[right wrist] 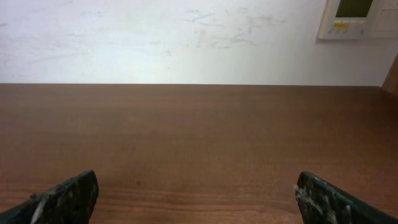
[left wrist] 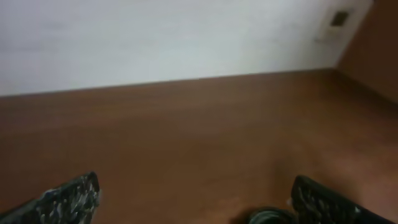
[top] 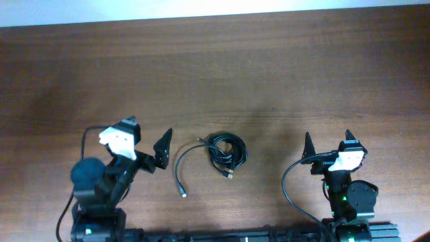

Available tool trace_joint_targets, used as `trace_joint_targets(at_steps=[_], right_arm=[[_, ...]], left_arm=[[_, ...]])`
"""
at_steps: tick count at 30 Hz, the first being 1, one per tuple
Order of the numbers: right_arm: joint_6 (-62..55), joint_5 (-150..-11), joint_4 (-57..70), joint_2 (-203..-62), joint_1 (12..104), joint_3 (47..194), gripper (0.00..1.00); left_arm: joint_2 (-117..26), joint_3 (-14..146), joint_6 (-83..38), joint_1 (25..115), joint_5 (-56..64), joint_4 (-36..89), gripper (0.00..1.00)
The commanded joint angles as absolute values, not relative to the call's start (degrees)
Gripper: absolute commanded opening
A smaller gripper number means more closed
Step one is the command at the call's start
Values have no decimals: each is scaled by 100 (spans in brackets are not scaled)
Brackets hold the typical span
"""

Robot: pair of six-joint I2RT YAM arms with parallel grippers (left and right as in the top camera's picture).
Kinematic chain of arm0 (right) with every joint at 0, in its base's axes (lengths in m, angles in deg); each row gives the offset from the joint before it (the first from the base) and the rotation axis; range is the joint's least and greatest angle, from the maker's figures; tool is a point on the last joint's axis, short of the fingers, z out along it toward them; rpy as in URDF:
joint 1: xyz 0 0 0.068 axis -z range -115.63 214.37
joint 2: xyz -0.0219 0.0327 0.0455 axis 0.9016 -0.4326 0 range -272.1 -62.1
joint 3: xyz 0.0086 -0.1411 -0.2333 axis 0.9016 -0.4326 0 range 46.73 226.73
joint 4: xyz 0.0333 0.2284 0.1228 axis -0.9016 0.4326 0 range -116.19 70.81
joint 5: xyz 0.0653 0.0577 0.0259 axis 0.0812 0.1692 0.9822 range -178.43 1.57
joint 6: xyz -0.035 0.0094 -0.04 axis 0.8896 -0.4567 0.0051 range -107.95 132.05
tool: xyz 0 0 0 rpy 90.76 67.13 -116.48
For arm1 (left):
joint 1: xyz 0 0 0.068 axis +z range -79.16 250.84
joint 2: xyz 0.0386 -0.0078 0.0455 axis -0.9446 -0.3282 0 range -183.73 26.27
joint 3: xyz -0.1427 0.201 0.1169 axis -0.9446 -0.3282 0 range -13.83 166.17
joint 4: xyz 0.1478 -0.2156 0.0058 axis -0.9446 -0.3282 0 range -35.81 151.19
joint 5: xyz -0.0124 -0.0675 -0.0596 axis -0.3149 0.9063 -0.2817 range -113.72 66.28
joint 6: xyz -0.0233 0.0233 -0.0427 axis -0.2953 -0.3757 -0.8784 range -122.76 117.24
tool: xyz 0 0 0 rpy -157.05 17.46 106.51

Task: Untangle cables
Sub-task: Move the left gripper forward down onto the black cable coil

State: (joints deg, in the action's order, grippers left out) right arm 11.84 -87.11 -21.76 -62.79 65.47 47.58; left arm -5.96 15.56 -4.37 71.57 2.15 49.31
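Both grippers stand wide open and empty. The cables (top: 226, 151) lie on the table (top: 269, 67) between the left gripper (top: 146, 139) and the right gripper (top: 329, 142), nearer the left. I see one loose strand (top: 179, 171) running toward the base. The dark blur low in the left wrist view is possibly the coil.

No readable text — wall panel (right wrist: 357, 18) too blurred.

I count two grippers on my feed, left gripper (top: 148, 136) and right gripper (top: 328, 140), and one table (top: 269, 74). I see one loose cable (top: 178, 168) and one coil (top: 226, 150); how many strands the coil holds I can't tell. One wall panel (right wrist: 357, 18).
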Motion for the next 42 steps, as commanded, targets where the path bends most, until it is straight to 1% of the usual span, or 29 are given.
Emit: trace_joint_targets(at_steps=[1,2,3,6,7,12,14,16,18,20,22,24,25,26,28,31,32,35,37,38,39,40,41,42], right_arm=[[1176,-8763,-2172,-6235,6512,4707,99],[1178,-8765,-2172,-6235,6512,4707,99],[1176,-8763,-2172,-6235,6512,4707,99],[1176,-8763,-2172,-6235,6512,4707,99],[1178,-8765,-2172,-6235,6512,4707,99],[1178,-8763,-2172,-6235,6512,4707,99],[1176,-8765,-2172,-6235,6512,4707,99],[1178,-8763,-2172,-6235,6512,4707,99],[1176,-8763,-2172,-6235,6512,4707,98],[1176,-8765,-2172,-6235,6512,4707,99],[1176,-8765,-2172,-6235,6512,4707,99],[1176,-8765,-2172,-6235,6512,4707,99],[1178,-8763,-2172,-6235,6512,4707,99],[1176,-8765,-2172,-6235,6512,4707,99],[1178,-8765,-2172,-6235,6512,4707,99],[1176,-8765,-2172,-6235,6512,4707,99],[1178,-8765,-2172,-6235,6512,4707,99],[1176,-8763,-2172,-6235,6512,4707,99],[1176,-8763,-2172,-6235,6512,4707,99],[1178,-8763,-2172,-6235,6512,4707,99],[1178,-8765,-2172,-6235,6512,4707,99],[1178,-8763,-2172,-6235,6512,4707,99],[1176,-8765,-2172,-6235,6512,4707,99],[1176,-8765,-2172,-6235,6512,4707,99]], left_arm=[[-1221,2052,-516,7170,868,4656,99],[-1457,2249,-514,7170,866,4365,99],[-1929,2690,-511,7170,862,3736,99],[-2506,3272,-514,7170,851,2886,99],[-2714,3425,-516,7170,1037,2737,99],[-3352,3470,-514,7170,1937,2813,99],[-3551,3470,-621,7170,1885,2982,99],[-3763,3470,-1305,7153,1673,2892,99],[-3944,3470,-1738,6932,910,2682,91],[-4073,3470,-2153,6493,151,2636,86],[-4209,3470,-2948,5887,-583,2632,69],[-4453,3470,-4067,5019,-1293,2639,69],[-4554,3470,-4266,4759,-1451,2639,60],[-4672,3470,-4441,4519,-1621,2639,54],[-5019,3470,-4940,4075,-2071,2639,55],[-5682,3470,-5890,3693,-2203,2704,77],[-5913,3470,-6076,3616,-2198,2737,79],[-6571,3470,-6168,3358,-1783,3117,79],[-6836,3470,-6168,3210,-1757,3395,79],[-6921,3470,-6170,3175,-1752,3478,76],[-7024,3470,-6168,3144,-1752,3548,70],[-7142,3470,-6168,3122,-1755,3561,54],[-7216,3470,-6168,3118,-1752,3563,42],[-7275,3470,-6170,3118,-1752,3567,32]])
